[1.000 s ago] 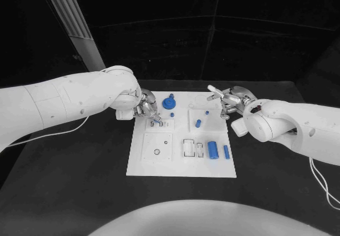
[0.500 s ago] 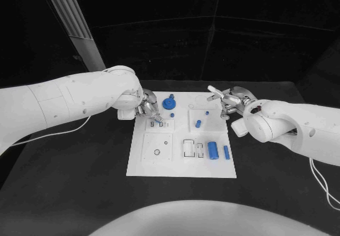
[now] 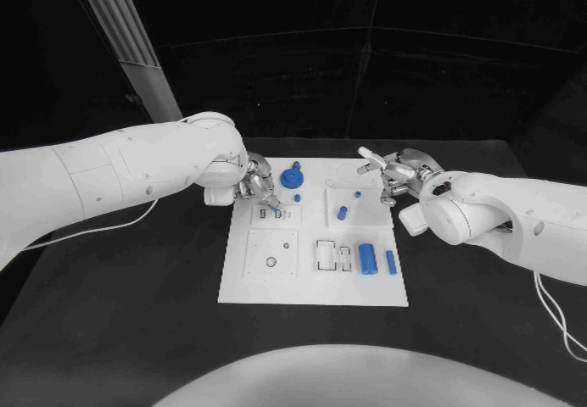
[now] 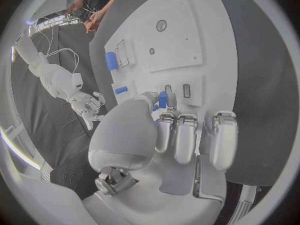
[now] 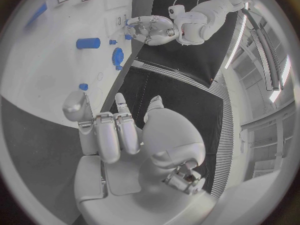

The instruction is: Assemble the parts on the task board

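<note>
Little has moved since the earlier pictures: the left hand (image 3: 254, 188) shifts only slightly and stays over the far-left part of the white board (image 3: 312, 288), while the right hand (image 3: 394, 174) keeps its place beside the board's far right corner. Between thumb and fingertip the left hand pinches a small blue peg (image 4: 162, 99), its tip just above two small slots (image 4: 177, 90); whether the peg touches the board is hard to tell. The right hand holds nothing, its fingers (image 5: 115, 135) loosely spread. Beyond the left fingers stands a blue round knob (image 3: 293, 177). Towards the robot from the right fingers lie a blue cylinder (image 3: 366, 255) and a thinner blue bar (image 3: 392, 262).
</note>
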Robot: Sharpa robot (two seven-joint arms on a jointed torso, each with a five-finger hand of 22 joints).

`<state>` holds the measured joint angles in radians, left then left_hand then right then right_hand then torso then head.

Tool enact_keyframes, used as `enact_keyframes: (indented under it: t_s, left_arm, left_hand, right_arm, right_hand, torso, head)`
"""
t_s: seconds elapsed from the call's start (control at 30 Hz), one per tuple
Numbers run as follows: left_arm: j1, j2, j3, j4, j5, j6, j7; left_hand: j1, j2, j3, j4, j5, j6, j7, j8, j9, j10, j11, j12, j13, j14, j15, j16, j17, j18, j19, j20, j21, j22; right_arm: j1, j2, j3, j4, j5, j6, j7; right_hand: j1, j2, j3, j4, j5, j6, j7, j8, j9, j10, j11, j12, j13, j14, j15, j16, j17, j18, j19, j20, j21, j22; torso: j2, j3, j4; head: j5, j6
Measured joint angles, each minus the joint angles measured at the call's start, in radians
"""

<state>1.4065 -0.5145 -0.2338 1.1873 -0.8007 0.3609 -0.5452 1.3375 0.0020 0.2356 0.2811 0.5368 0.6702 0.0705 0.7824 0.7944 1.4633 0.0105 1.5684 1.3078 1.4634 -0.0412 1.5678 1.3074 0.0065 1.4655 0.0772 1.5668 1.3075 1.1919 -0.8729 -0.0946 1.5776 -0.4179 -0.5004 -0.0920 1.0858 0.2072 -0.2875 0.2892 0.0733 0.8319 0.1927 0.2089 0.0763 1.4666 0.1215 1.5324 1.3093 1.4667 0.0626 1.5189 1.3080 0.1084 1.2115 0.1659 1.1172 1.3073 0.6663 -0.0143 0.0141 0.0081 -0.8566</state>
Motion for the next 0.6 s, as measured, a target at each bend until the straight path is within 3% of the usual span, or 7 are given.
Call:
enact_keyframes:
  t_s: [0.17, 0.6]
  left_arm:
    - [0.0, 0.002, 0.0, -0.002, 0.0, 0.0, -0.002]
    - [-0.002, 0.006, 0.0, 0.0, 0.0, -0.003, -0.012]
  left_hand:
    - [-0.009, 0.009, -0.007, 0.007, -0.045, 0.0, 0.0, -0.012, -0.002, 0.0, 0.0, 0.0, 0.0, 0.0, 0.0, 0.0, 0.0, 0.0, 0.0, 0.0, 0.0, 0.0]
    - [-0.016, 0.015, -0.008, 0.007, -0.049, -0.001, -0.001, -0.027, -0.017, 0.0, 0.0, 0.0, 0.0, 0.0, 0.0, 0.0, 0.0, 0.0, 0.0, 0.0, 0.0, 0.0]
  right_arm:
    - [0.0, 0.0, 0.0, 0.0, 0.0, 0.0, 0.0]
    - [0.0, 0.0, 0.0, 0.0, 0.0, 0.0, 0.0]
  right_hand:
    - [0.0, 0.0, 0.0, 0.0, 0.0, 0.0, 0.0, 0.0, 0.0, 0.0, 0.0, 0.0, 0.0, 0.0, 0.0, 0.0, 0.0, 0.0, 0.0, 0.0, 0.0, 0.0]
    - [0.0, 0.0, 0.0, 0.0, 0.0, 0.0, 0.0, 0.0, 0.0, 0.0, 0.0, 0.0, 0.0, 0.0, 0.0, 0.0, 0.0, 0.0, 0.0, 0.0, 0.0, 0.0]
  torso:
    - [0.0, 0.0001, 0.0]
    - [0.0, 0.0003, 0.0]
  head:
    - [0.0, 0.0]
    - [-0.001, 0.001]
